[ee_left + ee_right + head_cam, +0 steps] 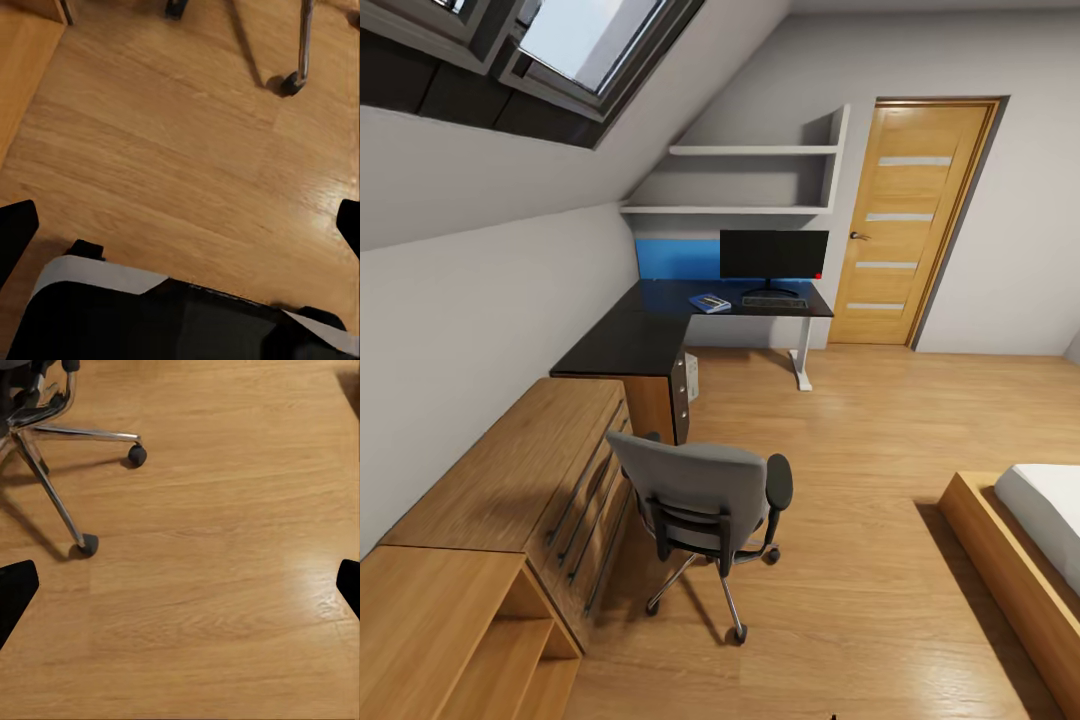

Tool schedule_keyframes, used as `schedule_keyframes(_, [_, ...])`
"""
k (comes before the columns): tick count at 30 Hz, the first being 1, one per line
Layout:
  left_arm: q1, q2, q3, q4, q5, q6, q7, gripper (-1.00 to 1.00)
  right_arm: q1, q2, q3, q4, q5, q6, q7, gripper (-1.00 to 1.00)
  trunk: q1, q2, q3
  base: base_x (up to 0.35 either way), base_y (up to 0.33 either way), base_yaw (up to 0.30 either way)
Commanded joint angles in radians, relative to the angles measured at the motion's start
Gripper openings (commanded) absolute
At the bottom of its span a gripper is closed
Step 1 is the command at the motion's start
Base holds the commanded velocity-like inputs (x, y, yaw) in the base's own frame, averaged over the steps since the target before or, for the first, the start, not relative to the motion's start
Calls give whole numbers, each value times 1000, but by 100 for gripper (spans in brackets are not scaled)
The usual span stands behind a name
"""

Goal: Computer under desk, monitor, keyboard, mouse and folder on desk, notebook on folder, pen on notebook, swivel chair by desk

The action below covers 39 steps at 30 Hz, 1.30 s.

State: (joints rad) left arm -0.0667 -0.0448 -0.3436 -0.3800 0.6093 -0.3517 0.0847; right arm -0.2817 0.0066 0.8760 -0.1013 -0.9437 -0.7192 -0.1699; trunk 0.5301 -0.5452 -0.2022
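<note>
Fingers (19, 592) of both arms spread wide over bare floor (225, 585) — swivel chair (705, 505) just ahead, untouched.

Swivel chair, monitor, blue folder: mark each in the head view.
swivel chair (695, 478): head view, on the grey backrest.
monitor (773, 253): head view, middle of the black screen.
folder (710, 303): head view, on its blue cover, lying on the desk.

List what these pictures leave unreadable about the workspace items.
- Grey upholstered swivel chair: head view shows its back; the seat top is hidden, so anything on it is unknown.
- Flat blue item on the glossy black desk: too small to tell any stacked notebook or pen.
- Slim dark keyboard below the black monitor: tiny; no mouse discernible.
</note>
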Motion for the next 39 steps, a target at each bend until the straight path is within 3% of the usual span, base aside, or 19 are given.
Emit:
schedule_keyframes(1, [-19,-1,-8,-4,5,-4,9,100,-23,1,6,-4,-3,21,-9,100,4,-9,-5,0,0,0])
schedule_keyframes(7, [-139,-35,-8,-9,5,0,10,100,-111,14,6,-52,-3,97,-10,100,27,-51,-24,0,0,0])
schedule_keyframes(8, [-183,-45,-8,-9,4,17,11,100,-138,27,6,-73,-3,104,-10,100,31,-58,-27,0,0,0])
schedule_keyframes(17, [-295,-53,-8,-20,3,154,12,100,-241,105,6,-88,-1,189,-10,100,66,-121,-55,0,0,0])
schedule_keyframes(25, [-344,-57,-8,-58,3,180,12,100,-266,133,7,-90,9,216,-10,100,96,-177,-80,0,0,0])
schedule_keyframes(39, [-356,-44,-12,-39,4,183,9,100,-287,132,7,11,19,215,-6,100,150,-275,-124,0,0,0])
